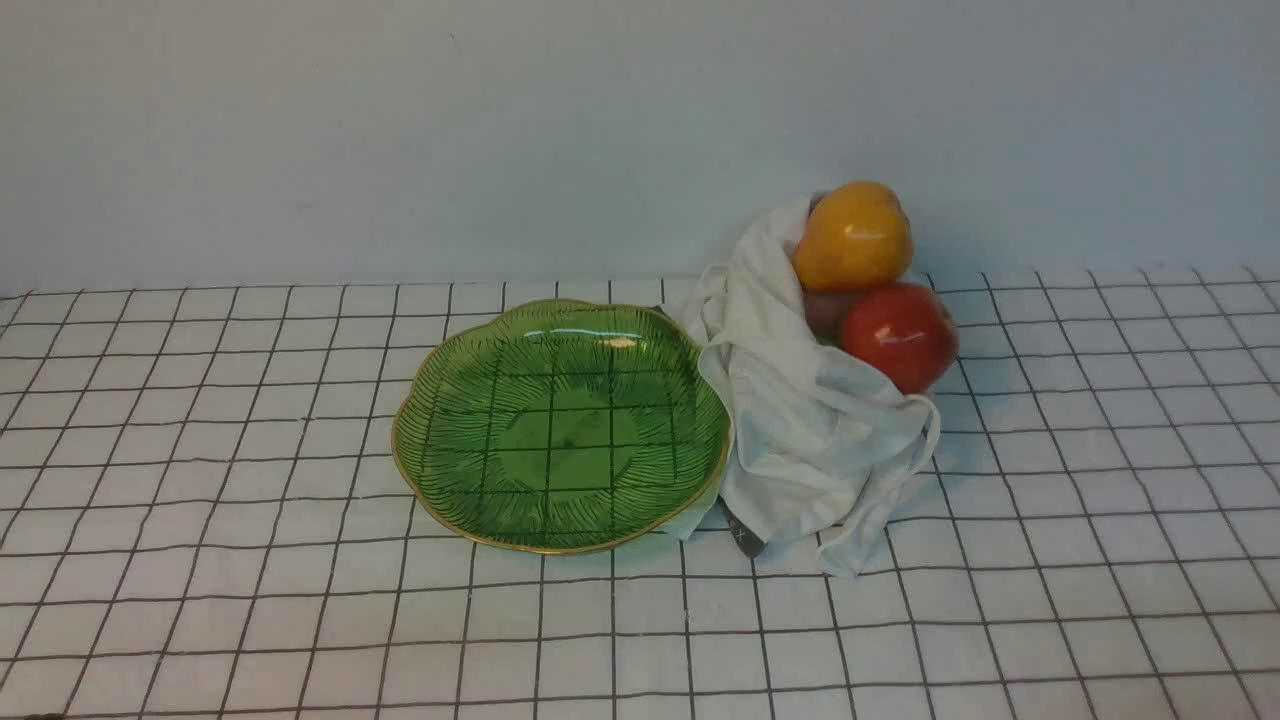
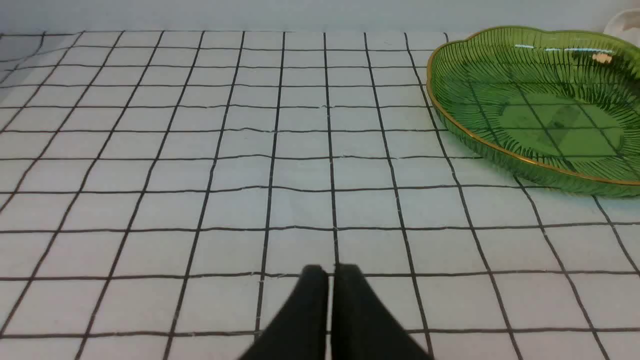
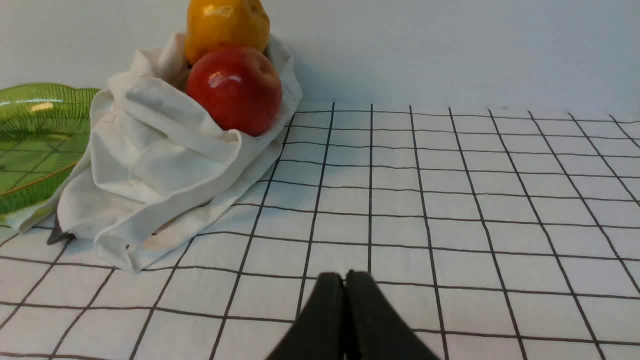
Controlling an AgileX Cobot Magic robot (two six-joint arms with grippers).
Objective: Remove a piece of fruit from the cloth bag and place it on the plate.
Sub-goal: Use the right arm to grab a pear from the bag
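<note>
The orange-yellow pear-shaped fruit (image 1: 853, 236) sits on top in the open mouth of the white cloth bag (image 1: 800, 420), above a red apple (image 1: 900, 335); both also show in the right wrist view, fruit (image 3: 226, 26), bag (image 3: 150, 165). The green glass plate (image 1: 560, 425) lies just left of the bag, its rim touching the cloth; it also shows in the left wrist view (image 2: 540, 110). My left gripper (image 2: 330, 272) is shut and empty, low over the cloth, left of the plate. My right gripper (image 3: 344, 277) is shut and empty, right of the bag. Neither gripper shows in the front view.
A brownish fruit (image 1: 825, 312) is partly hidden between the pear-shaped fruit and the apple. A white tablecloth with a black grid (image 1: 200, 450) covers the table. A plain pale wall (image 1: 500, 130) stands close behind the bag.
</note>
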